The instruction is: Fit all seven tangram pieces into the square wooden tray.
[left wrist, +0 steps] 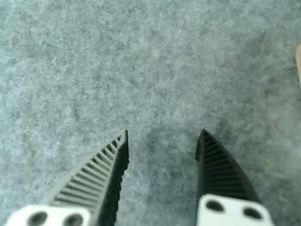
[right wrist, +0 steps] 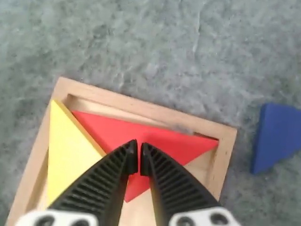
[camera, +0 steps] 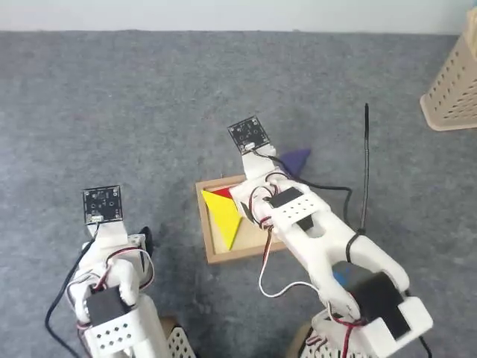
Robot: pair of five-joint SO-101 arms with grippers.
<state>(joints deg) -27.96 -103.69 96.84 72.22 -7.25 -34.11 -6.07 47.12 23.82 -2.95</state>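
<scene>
As right claw (right wrist: 139, 146) hangs closed, red triangle (right wrist: 181, 141) in tray (right wrist: 141, 107)

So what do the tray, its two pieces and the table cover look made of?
Tray: pale wood, seemingly unvarnished; tan, dull rim. Red piece and yellow piece: smooth matte colour, probably painted wood. Cover: grey felt-like fabric, fuzzy and mottled.

The left arm (camera: 112, 335) and right arm (camera: 335, 250) are white plastic with black motors (thin red, white and black cables loop over them). Their fingers (left wrist: 101, 183) are black, ribbed, pointed.
</scene>
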